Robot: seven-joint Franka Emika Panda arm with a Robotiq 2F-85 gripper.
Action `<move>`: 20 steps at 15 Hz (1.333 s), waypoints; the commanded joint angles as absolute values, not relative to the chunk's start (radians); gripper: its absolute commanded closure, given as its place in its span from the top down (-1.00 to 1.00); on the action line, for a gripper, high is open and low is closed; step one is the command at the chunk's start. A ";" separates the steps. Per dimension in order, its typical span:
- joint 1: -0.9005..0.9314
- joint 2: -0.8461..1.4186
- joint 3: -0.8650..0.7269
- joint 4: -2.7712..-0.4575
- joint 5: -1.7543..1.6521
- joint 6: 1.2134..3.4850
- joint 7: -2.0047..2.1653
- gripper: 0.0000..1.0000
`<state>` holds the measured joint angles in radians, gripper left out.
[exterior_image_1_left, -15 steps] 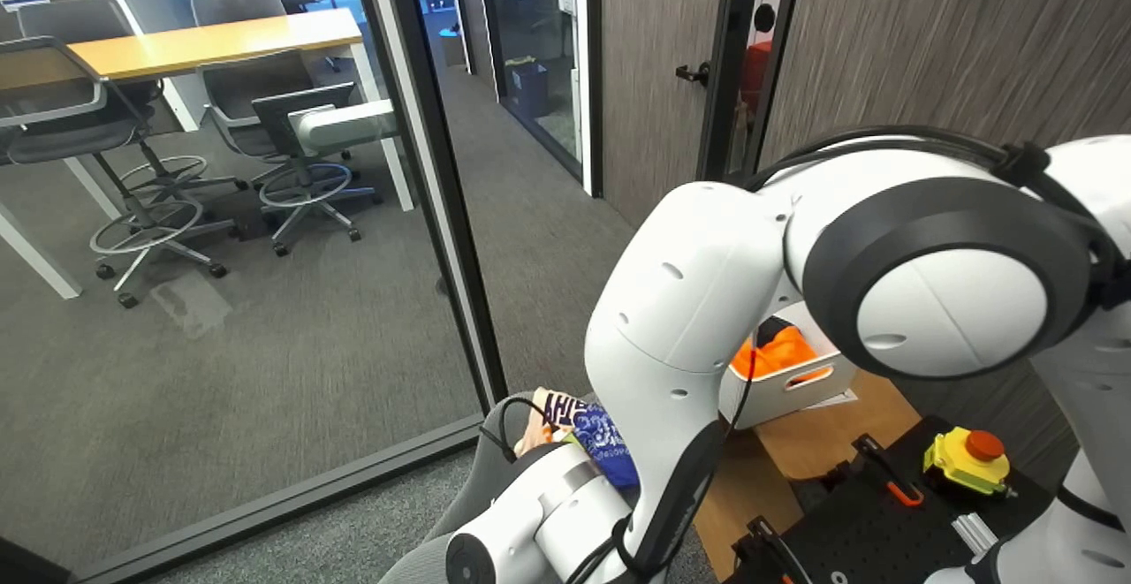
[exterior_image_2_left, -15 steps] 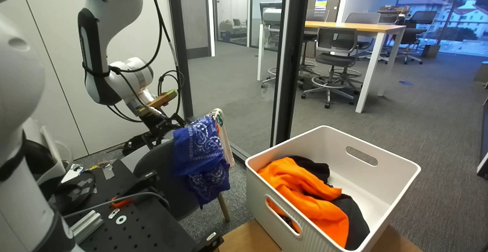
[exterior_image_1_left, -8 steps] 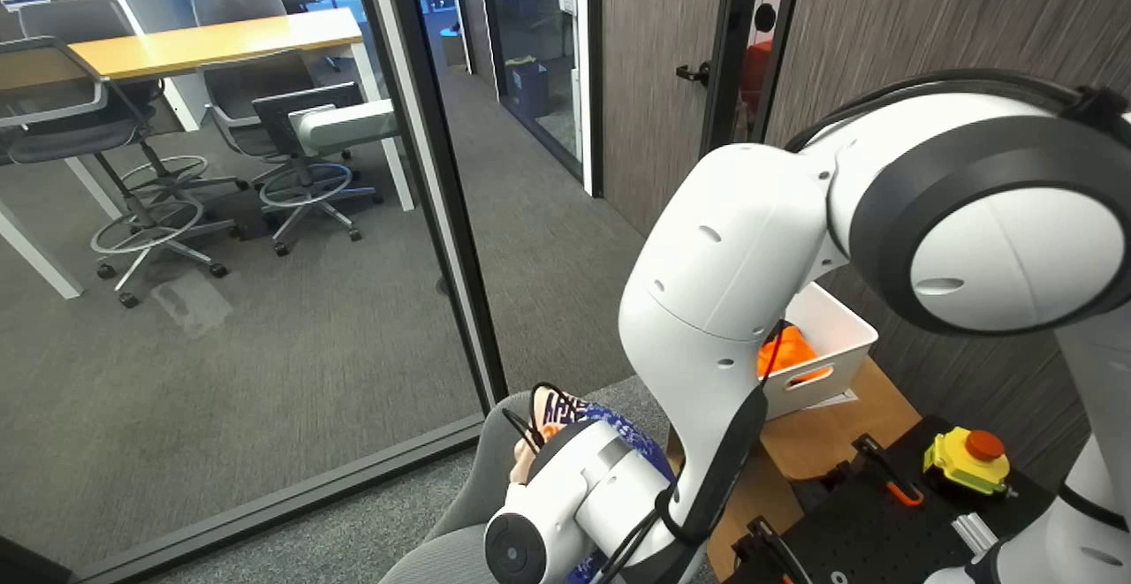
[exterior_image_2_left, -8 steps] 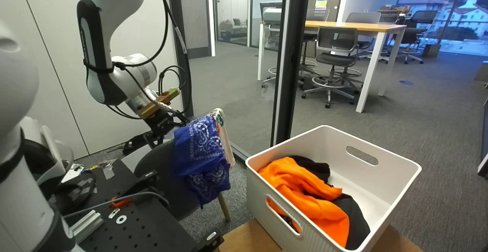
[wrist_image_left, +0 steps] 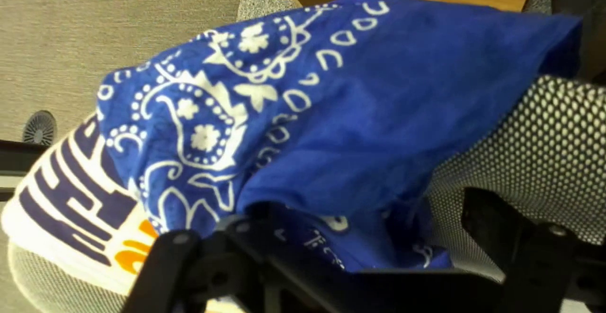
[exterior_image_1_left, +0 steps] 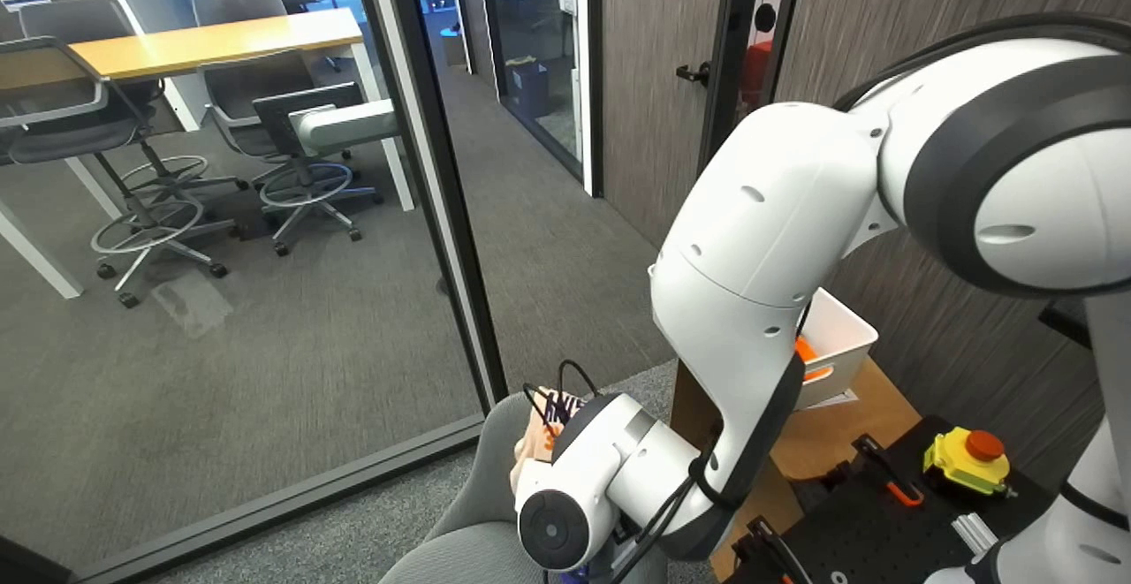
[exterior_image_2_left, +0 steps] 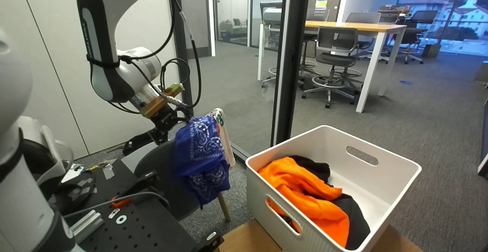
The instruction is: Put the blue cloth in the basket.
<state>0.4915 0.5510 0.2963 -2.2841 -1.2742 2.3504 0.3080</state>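
The blue cloth [exterior_image_2_left: 202, 149], printed with white paisley, hangs over the back of a grey chair [exterior_image_2_left: 160, 172]. In the wrist view the blue cloth [wrist_image_left: 378, 90] fills the middle, its folded lower edge between my fingers. My gripper [wrist_image_left: 362, 211] is open, one finger at the cloth's left fold, the other over the chair mesh on the right; contact is unclear. An exterior view has the gripper [exterior_image_2_left: 171, 124] at the chair back, fingertips partly hidden. The white basket [exterior_image_2_left: 257, 195] stands apart from the chair, on a wooden surface. My arm covers part of the basket [exterior_image_1_left: 848, 363] elsewhere.
A cream-and-orange patterned cloth [wrist_image_left: 71, 199] lies on the chair back beside the blue one. Orange cloth [exterior_image_2_left: 301, 195] and black cloth [exterior_image_2_left: 312, 166] lie in the basket. A black perforated board [exterior_image_2_left: 145, 225] and a yellow emergency stop [exterior_image_1_left: 967, 460] are near the arm's base.
My wrist has shifted rightward in both exterior views, now covering nearly all of the blue cloth in one of them. The cloth, chair and basket stay in place. The gripper remains open.
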 commanded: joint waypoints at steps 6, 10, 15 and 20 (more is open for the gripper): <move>0.428 0.457 0.274 -2.382 -1.373 2.361 0.377 1.00; 0.428 0.463 0.276 -2.379 -1.370 2.359 0.383 0.38; 0.421 0.446 0.278 -2.394 -1.387 2.358 0.383 -0.40; 0.401 0.431 0.280 -2.402 -1.428 2.357 0.389 -0.99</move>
<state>0.4414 0.4777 0.2972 -2.3371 -1.3966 2.3872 0.3869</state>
